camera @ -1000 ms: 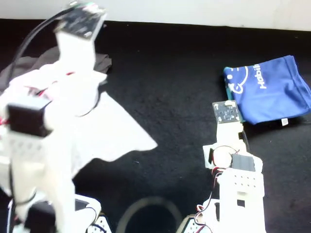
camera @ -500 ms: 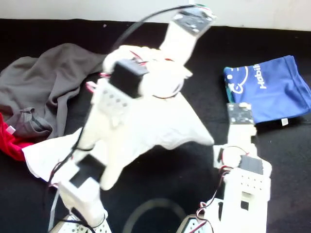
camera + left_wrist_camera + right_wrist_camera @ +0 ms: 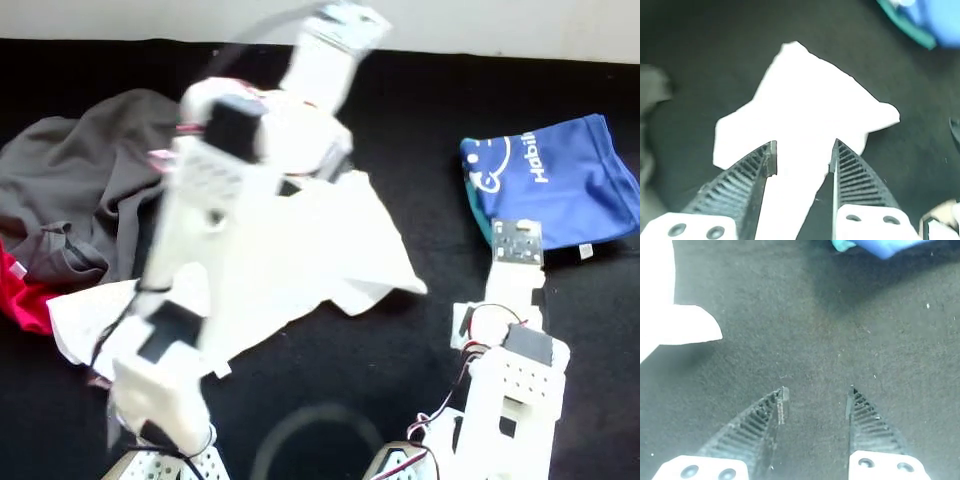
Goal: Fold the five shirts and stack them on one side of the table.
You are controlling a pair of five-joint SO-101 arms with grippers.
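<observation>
Step in hand, as you may judge it: laying out the white shirt (image 3: 805,115) for folding. Your left gripper (image 3: 802,160) is opening to let go of a bunched strip of it, the cloth running between the jaws; the rest of the shirt lies rumpled at mid-table under the left arm (image 3: 230,190). Your right gripper (image 3: 815,400) has its jaws parted and holds nothing; it hangs over the bare black table (image 3: 430,120), with a white shirt corner to one side of it and the blue shirt (image 3: 555,185) beyond.

The blue shirt lies folded at the table's right side on a teal one (image 3: 905,24); this is probably the stack begun. A grey shirt (image 3: 80,180) and a red shirt (image 3: 25,300) lie crumpled at the left, unfolded.

The next move calls for you to spread the white shirt flat; the right gripper would likely take the free corner nearest it to pull out the creases.

Print: white lettering and a line drawing on the blue shirt, not transcribed here; a small white tag (image 3: 585,250) at its hem, too small to read.
</observation>
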